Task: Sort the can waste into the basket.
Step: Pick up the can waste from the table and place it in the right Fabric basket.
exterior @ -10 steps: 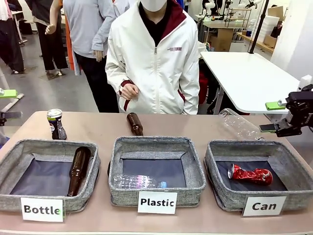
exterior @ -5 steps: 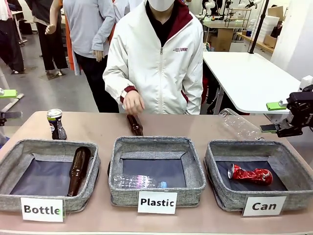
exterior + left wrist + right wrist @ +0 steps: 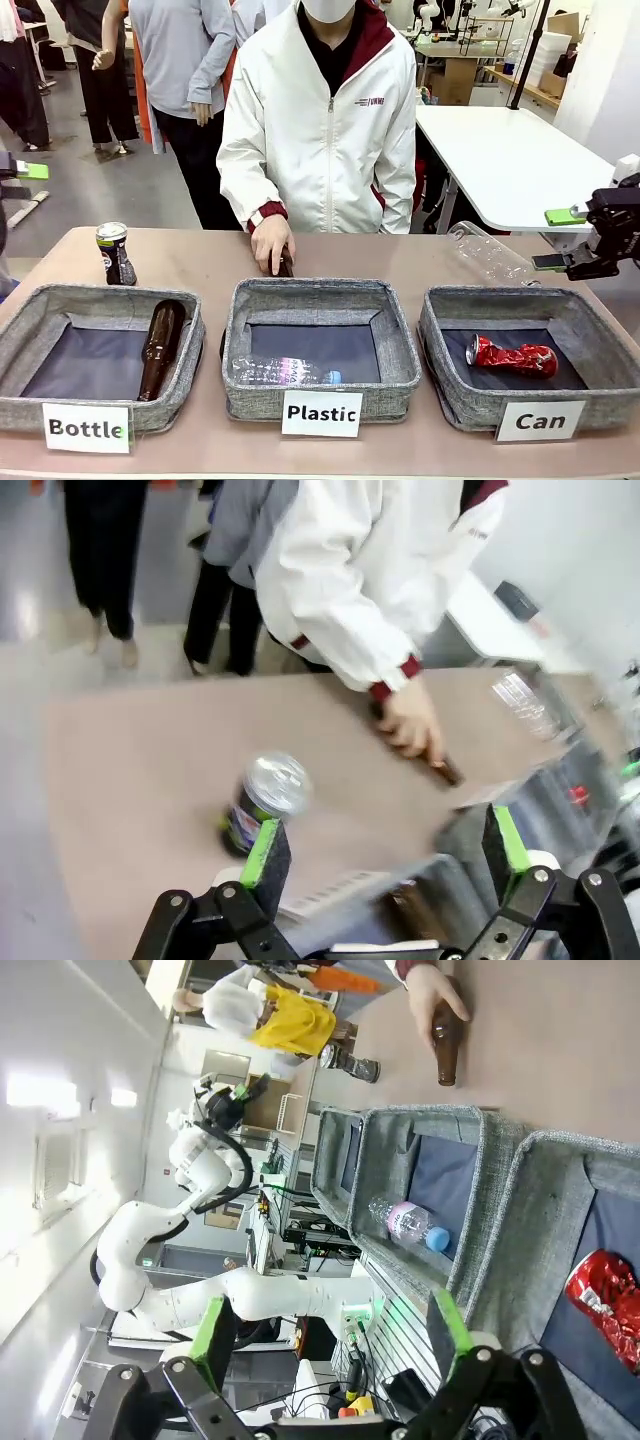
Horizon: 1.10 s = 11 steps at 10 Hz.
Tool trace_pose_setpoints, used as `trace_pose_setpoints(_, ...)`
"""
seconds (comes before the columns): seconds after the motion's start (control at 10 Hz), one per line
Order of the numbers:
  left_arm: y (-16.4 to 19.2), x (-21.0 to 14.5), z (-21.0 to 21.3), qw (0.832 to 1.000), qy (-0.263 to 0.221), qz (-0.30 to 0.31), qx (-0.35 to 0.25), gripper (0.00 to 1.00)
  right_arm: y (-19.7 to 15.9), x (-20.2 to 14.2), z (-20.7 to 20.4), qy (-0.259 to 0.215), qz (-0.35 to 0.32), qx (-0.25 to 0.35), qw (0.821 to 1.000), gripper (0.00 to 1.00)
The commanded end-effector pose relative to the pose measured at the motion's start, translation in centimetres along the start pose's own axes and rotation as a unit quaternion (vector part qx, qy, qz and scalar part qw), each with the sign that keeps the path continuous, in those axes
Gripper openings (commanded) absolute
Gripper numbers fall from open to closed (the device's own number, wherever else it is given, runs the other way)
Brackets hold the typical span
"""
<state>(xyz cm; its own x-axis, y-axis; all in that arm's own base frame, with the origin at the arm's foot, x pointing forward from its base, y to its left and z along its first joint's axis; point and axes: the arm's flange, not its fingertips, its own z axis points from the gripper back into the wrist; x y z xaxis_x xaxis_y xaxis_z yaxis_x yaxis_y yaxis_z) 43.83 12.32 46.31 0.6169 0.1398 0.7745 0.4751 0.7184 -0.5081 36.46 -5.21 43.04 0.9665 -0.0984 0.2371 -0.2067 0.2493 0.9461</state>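
Front view: we find the grey felt basket (image 3: 460,400) carded "Can" at lower right, with the crumpled red can (image 3: 511,356) lying inside. The black, silver-topped can (image 3: 114,254) stands upright at middle left on bare tan table (image 3: 400,255). The left gripper (image 3: 385,830) and right gripper (image 3: 540,240) are spread wide, empty.

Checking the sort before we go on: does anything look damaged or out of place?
The red can in the Can basket is crushed. The black can stands unsorted on the table behind the Bottle basket, and a clear plastic bottle lies loose behind the Can basket.
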Motion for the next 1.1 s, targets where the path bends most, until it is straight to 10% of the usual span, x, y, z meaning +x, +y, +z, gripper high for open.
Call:
trace_pose_setpoints(0.0, 4.6, -0.7, -2.7, 0.990, -0.009, -0.140, 0.005, 1.00, 0.0, 0.1, 0.5, 0.007, 0.013, 0.001, 1.000, 1.00)
trace_pose_setpoints(0.7, 7.3, -2.5, -4.9, 0.984, 0.057, -0.168, 0.021, 1.00, 0.0, 0.1, 0.5, 0.007, 0.013, 0.001, 1.000, 1.00)
trace_pose_setpoints(0.8, 6.6, -2.0, -5.3, 0.961, 0.156, -0.196, -0.115, 1.00, 0.0, 0.1, 0.5, 0.007, 0.013, 0.001, 1.000, 1.00)
trace_pose_setpoints(1.0, 10.1, 0.4, 4.2, 0.951, 0.094, -0.181, -0.232, 1.00, 0.0, 0.1, 0.5, 0.007, 0.013, 0.001, 1.000, 1.00)
